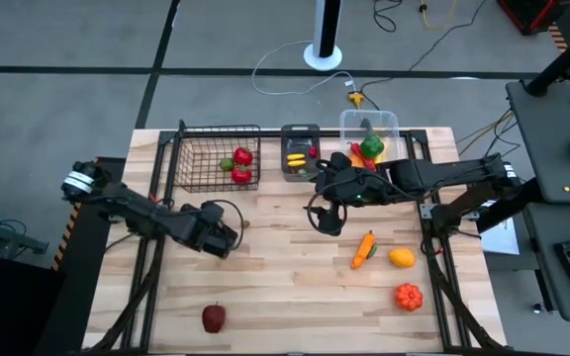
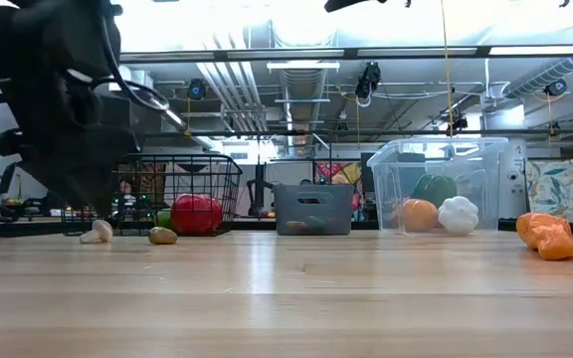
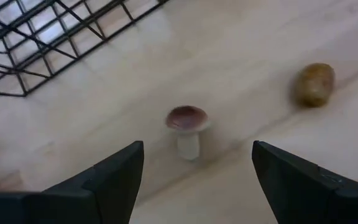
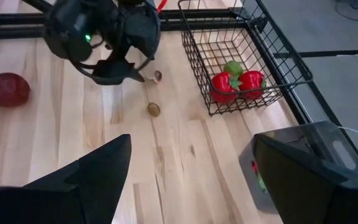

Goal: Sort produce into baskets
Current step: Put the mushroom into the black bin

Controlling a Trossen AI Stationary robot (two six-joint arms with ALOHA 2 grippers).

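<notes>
Left wrist view — left tool [image 3: 194,177] gaping over mushroom [image 3: 188,129]; potato [image 3: 314,84] near, wire basket [image 3: 55,37] beside; right tool [image 4: 185,180] gaping.

No lettering, label, brand mark, number or sign can be read anywhere in these views.
</notes>
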